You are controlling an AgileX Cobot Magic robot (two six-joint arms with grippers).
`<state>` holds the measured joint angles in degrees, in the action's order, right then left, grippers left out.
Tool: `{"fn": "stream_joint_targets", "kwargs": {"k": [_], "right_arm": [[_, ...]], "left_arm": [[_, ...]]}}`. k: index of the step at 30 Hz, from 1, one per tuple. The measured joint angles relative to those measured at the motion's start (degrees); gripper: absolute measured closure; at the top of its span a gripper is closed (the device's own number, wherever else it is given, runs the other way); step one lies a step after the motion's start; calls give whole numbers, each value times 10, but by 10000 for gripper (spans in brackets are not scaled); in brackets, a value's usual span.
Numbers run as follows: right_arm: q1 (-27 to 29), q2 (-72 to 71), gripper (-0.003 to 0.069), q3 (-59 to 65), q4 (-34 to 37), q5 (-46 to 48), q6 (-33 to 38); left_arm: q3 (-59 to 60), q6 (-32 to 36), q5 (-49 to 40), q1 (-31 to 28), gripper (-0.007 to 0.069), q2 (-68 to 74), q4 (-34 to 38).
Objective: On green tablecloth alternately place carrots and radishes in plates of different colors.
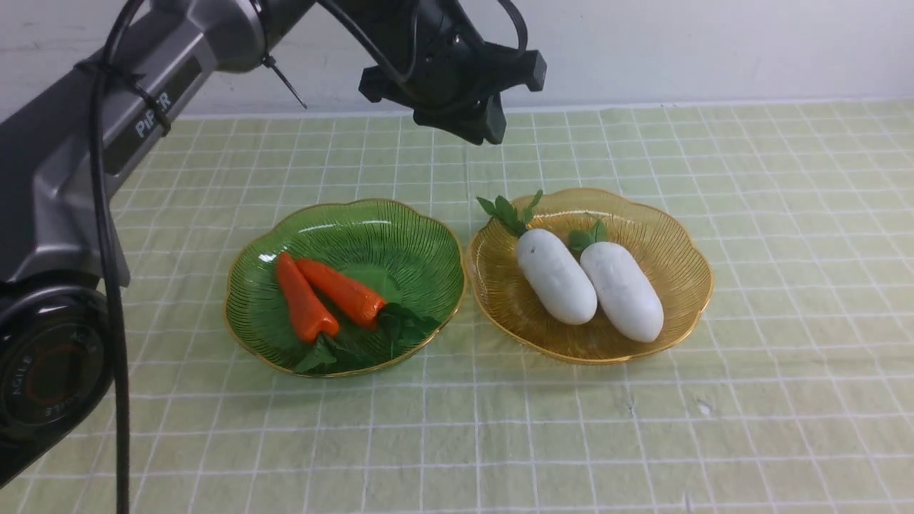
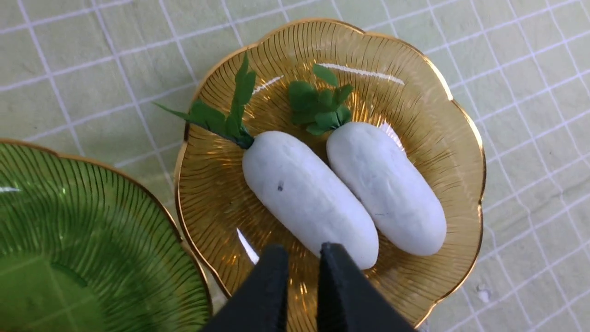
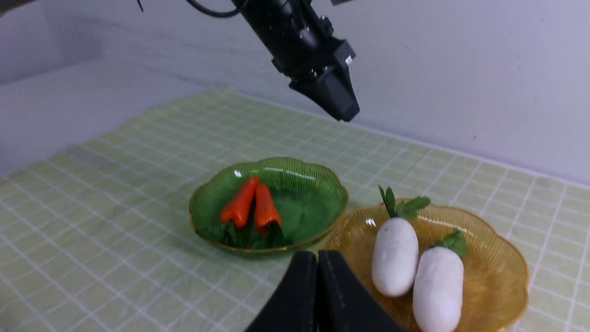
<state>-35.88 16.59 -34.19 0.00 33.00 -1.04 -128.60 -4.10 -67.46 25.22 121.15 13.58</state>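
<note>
Tablecloth (image 1: 785,214): pale green with a white grid, covering the table.

Green plate (image 1: 343,208): on the robot's left. Yellow plate (image 1: 689,250): on its right, just beside the green one. Whether the rims touch cannot be told.

Carrots (image 1: 303,300): both lie in the green plate. Their long axes run from far-left to near-right. The pointed tips face away from the robot and the leaf tops face toward it. The tips lie close together and the thick ends are spread slightly, making a narrow V.

Radishes (image 1: 555,275): both lie in the yellow plate, side by side and roughly parallel. Their long axes also run from far-left to near-right. The leaf tufts are at the far end and the rounded ends face the robot. The left radish's leaves reach out over the far rim.

Left gripper (image 2: 302,249): raised well clear of the table, looking down on the yellow plate. Its jaws are drawn almost together with a thin gap between them, and they grip nothing.

Right gripper (image 3: 317,252): jaws pressed together and empty, on the near side of the plates.
</note>
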Motion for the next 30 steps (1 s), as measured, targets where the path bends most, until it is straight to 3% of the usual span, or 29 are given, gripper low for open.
{"fn": "stream_joint_targets", "kwargs": {"k": [3, 7, 30], "right_arm": [[0, 0, 673, 34, -3, -61, 0], [0, 0, 673, 49, -4, -107, 0], [0, -3, 673, 59, -8, -104, 0]], "left_arm": [[0, 18, -1, 0, 619, 0, 0], [0, 29, -13, 0, 632, 0, 0], [-75, 33, -49, 0, 632, -110, -136]]}}
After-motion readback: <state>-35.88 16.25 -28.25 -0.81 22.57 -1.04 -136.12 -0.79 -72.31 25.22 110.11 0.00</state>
